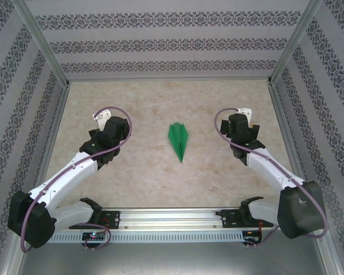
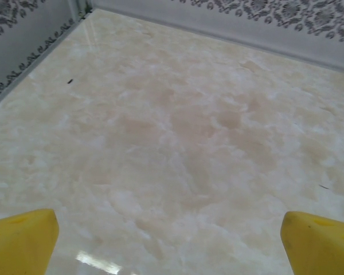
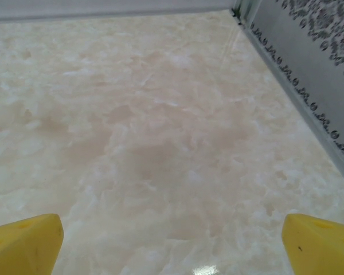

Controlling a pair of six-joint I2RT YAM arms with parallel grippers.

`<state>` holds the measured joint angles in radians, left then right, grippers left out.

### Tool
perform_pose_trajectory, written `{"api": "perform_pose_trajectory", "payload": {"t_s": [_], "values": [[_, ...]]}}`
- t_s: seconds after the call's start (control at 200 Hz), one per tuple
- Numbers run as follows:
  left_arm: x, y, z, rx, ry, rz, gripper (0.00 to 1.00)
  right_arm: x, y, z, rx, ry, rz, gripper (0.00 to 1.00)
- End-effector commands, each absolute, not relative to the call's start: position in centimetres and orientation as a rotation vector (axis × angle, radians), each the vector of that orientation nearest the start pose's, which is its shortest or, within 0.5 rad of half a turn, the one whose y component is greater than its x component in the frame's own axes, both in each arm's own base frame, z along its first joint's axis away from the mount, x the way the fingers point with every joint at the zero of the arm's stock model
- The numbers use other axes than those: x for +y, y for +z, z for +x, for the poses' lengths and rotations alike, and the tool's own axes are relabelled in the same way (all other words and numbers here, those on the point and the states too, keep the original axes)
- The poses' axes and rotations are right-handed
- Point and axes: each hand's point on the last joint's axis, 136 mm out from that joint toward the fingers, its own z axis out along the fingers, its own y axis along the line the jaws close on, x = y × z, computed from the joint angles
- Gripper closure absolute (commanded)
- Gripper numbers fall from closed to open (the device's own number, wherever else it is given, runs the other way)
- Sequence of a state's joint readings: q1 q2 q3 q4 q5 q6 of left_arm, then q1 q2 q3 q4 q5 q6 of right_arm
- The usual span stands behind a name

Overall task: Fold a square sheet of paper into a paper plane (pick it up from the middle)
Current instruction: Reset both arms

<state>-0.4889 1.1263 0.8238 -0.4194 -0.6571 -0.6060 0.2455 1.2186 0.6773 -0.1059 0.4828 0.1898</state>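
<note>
the left fingers [image 2: 23,240] stand wide apart, their yellow tips at the two bottom corners of the left wrist view; between them is only bare bench [image 2: 178,132], and they hold nothing; the right fingers [image 3: 24,243] are spread just as wide, one yellow tip at each bottom corner of the right wrist view, and the gap between them is bare marbled bench too; ahead of the left fingers the cream surface runs to a patterned wall [image 2: 286,17], with a small dark speck [image 2: 70,81] ahead and to their left; ahead and to the right of the right fingers a metal edge strip [image 3: 298,97] runs along the foot of the side wall.

in the top view the paper plane [image 1: 179,141] lies flat on the bench in the open space between the two sets of fingers; it is off to the right of the left ones and off to the left of the right ones, well apart from both and touched by neither; it is bright green, a slim dart with a long centre crease down its length and a folded wing on either side; its sharp nose points toward the arm bases and slightly right, and its broader tail end points away from them; the left arm [image 1: 74,172] and right arm [image 1: 272,172] reach back from the fingers to the rail [image 1: 172,217] at the near edge.
</note>
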Motion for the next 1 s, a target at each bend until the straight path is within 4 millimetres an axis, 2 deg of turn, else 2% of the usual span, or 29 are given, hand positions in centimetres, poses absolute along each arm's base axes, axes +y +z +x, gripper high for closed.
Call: {"api": "perform_pose_trajectory", "payload": {"t_s": [0.0, 0.085, 0.185, 0.335, 0.44, 0.565, 0.644, 0.744, 0.834, 0.929, 0.964, 0.994], "values": [[-3.3, 19.9, 32.2, 2.07, 0.204, -0.457, 0.0, 1.6, 15.4, 37.5, 2.119, -0.207, 0.14, 0.02], [-2.2, 20.2, 31.9, 2.055, 0.221, -0.485, 0.0, 1.0, 15.3, 38.4, 2.119, -0.277, 0.122, 0.02], [-1.5, 20.3, 31.5, 2.045, 0.219, -0.507, 0.0, 0.9, 14.1, 39.1, 2.115, -0.313, 0.071, 0.02], [-1.1, 20.0, 31.1, 2.064, 0.229, -0.498, 0.0, 1.7, 12.5, 39.7, 2.035, -0.248, 0.025, 0.02], [-0.7, 20.0, 30.8, 2.059, 0.244, -0.491, 0.0, 3.6, 13.1, 40.3, 1.956, -0.138, -0.095, 0.02], [-0.7, 19.9, 31.1, 2.043, 0.232, -0.477, 0.0, 3.4, 12.5, 41.1, 2.009, -0.072, -0.149, 0.03], [-0.8, 19.8, 31.3, 2.044, 0.232, -0.462, 0.0, 3.6, 14.0, 40.3, 1.893, -0.062, -0.207, 0.02], [-0.5, 20.0, 31.4, 2.04, 0.25, -0.462, 0.0, 2.8, 14.4, 38.7, 1.773, -0.06, -0.184, 0.02], [-0.3, 20.0, 31.5, 2.026, 0.256, -0.455, 0.0, 1.1, 14.2, 39.5, 1.809, -0.037, -0.099, 0.02], [-0.4, 19.8, 32.0, 2.024, 0.258, -0.421, 0.0, 0.6, 13.5, 40.3, 1.855, 0.008, -0.077, 0.02], [-0.4, 19.7, 32.2, 2.026, 0.262, -0.411, 0.0, 0.6, 13.2, 40.5, 1.847, 0.069, -0.092, 0.02], [-0.4, 19.6, 32.3, 2.028, 0.269, -0.406, 0.0, 0.1, 13.7, 40.6, 1.794, 0.096, -0.061, 0.02]]}}
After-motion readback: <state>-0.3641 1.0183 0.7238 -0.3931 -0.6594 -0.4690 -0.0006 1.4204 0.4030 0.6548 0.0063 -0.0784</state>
